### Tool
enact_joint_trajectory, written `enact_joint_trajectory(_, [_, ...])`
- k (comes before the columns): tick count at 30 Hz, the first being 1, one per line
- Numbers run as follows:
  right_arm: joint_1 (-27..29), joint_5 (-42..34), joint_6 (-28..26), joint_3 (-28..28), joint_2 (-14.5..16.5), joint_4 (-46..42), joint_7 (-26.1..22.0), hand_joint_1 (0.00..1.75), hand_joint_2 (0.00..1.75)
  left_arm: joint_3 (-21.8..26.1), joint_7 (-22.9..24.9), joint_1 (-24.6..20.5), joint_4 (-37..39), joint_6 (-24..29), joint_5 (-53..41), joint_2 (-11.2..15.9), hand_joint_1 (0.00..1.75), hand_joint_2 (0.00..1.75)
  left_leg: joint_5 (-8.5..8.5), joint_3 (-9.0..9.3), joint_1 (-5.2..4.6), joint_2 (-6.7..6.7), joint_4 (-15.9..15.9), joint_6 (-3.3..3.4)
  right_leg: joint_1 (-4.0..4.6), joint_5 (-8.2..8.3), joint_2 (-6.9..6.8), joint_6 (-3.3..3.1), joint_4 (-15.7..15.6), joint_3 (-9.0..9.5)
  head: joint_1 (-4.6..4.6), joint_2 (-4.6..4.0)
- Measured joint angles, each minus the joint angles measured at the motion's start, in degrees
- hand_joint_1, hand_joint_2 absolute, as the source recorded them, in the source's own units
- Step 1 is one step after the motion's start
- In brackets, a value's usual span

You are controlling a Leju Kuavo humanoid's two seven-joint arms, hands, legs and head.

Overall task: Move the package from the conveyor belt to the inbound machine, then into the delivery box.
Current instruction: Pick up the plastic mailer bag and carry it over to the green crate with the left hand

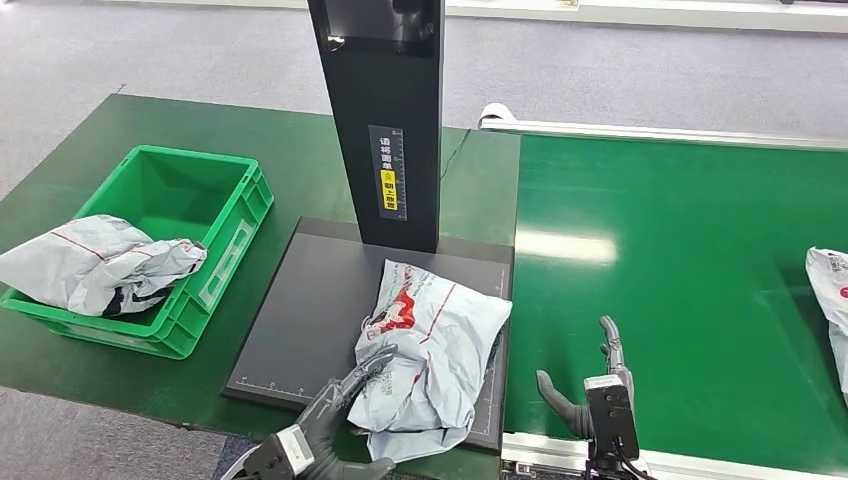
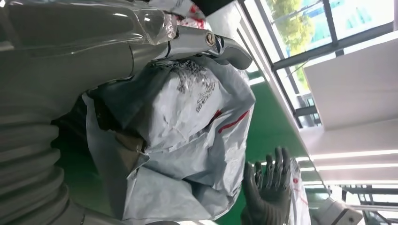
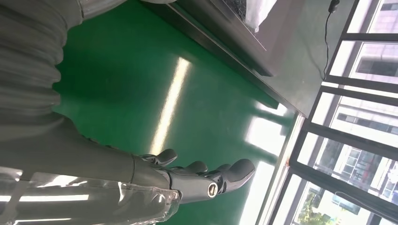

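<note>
A crumpled grey package (image 1: 435, 340) with red print lies on the black platform (image 1: 300, 320) of the inbound machine, in front of its black column (image 1: 385, 120). My left hand (image 1: 335, 420) is open at the package's near left edge, fingers on top. The left wrist view shows the package (image 2: 187, 126) close up with a finger (image 2: 206, 44) lying across it. My right hand (image 1: 590, 390) hovers open over the green conveyor belt (image 1: 680, 260) just right of the platform, holding nothing; its fingers (image 3: 202, 176) are spread.
A green delivery box (image 1: 235, 235) stands at the left on the green table, with another grey package (image 1: 95, 262) draped over its near left corner. A further package (image 1: 830, 290) lies at the belt's right edge.
</note>
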Motion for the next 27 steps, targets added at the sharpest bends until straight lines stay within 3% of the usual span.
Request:
enact_joint_trajectory(9, [0.2,-0.3,0.4,0.0,0.0,-1.2,-0.1,0.00,1.75,-2.1,0.4,-1.8,4.1,3.3,-1.8,0.0,0.00,1.75,0.00,0.02,0.00,0.00,0.0,0.00,0.00,0.00,0.00,0.00,0.0,0.02,0.02,0.00])
enact_joint_trajectory(10, [0.3,-0.4,0.5,0.0,0.0,-1.4,-0.2,0.00,1.75,-2.3,0.5,-2.2,4.7,4.3,-2.2,0.0,0.08,1.75,0.00,0.02,0.00,0.00,0.0,0.00,0.00,0.00,0.00,0.00,0.0,0.03,0.01,0.00])
enact_joint_trajectory(13, [0.6,-0.4,0.5,0.0,0.2,-1.9,-0.3,0.00,1.75,-2.3,0.7,-3.5,7.0,6.8,-2.5,-0.3,1.36,1.75,0.00,0.03,0.00,-0.01,0.0,0.00,0.00,0.00,-0.01,0.00,0.0,0.04,-0.01,0.00])
enact_joint_trajectory(14, [0.7,-0.4,0.5,0.1,0.3,-2.0,-0.3,0.00,1.75,-2.3,0.7,-4.0,7.7,7.4,-2.5,-0.4,1.71,1.75,0.00,0.03,0.00,-0.01,0.0,0.00,0.00,0.00,-0.01,0.00,0.0,0.04,0.00,0.00])
enact_joint_trajectory(27, [1.1,-0.6,0.7,0.4,0.9,-3.7,-0.4,0.00,1.75,1.1,0.7,-6.7,10.2,10.2,-0.7,-0.9,1.75,1.75,0.01,0.03,0.00,0.00,0.0,0.00,0.00,0.01,-0.01,0.00,0.0,0.05,0.01,0.00])
